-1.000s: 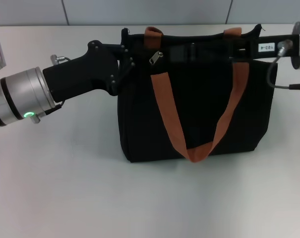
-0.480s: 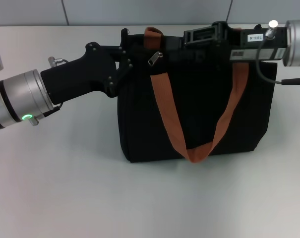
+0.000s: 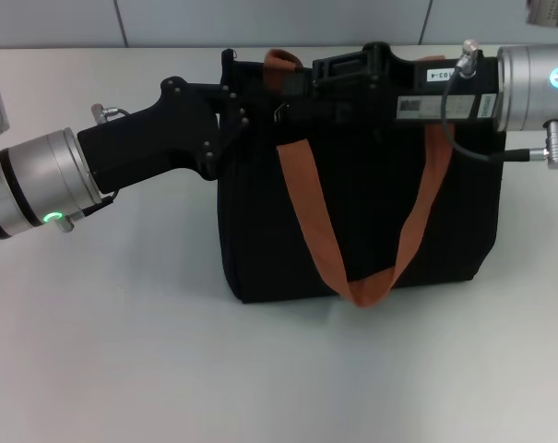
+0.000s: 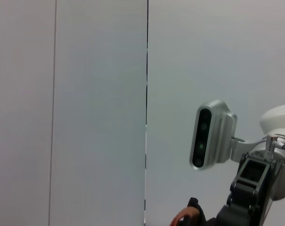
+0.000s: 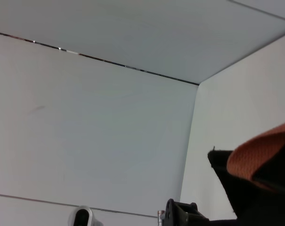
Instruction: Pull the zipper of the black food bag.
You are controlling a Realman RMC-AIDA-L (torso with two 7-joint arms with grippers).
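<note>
A: Surface and room?
B: Plain matte off-white table (image 3: 168,369), pale grey panelled wall (image 3: 260,20) behind with thin dark seams. Nothing but wall panels filled most of both wrist views.

A: The bag?
B: Black food bag (image 3: 362,221) stood upright mid-table, boxy soft fabric, two orange-brown webbing handles. The near handle (image 3: 352,277) drooped in a V down the front face; the far one (image 3: 280,63) only peeked above the rim.

A: Grippers?
B: Left gripper (image 3: 231,101), black angular body on a silver wrist, was at the bag's upper left corner, touching the rim. Looked clamped on the fabric edge, but black on black, so couldn't tell. Right gripper (image 3: 302,92) reached in from the right along the top rim, tip by the zipper (image 3: 280,113). Its finger gap and any hold on the tab: couldn't tell.

A: Zipper itself?
B: Only a sliver of silver showed on the top rim near the left end, just beside the near handle's left strap; the rest sat behind the right gripper. Track couldn't be made out against the fabric.

A: Wrist views useful?
B: Barely. The right one caught a bag corner (image 5: 255,188) and a strap; the left one showed the other arm's camera housing (image 4: 213,134).
</note>
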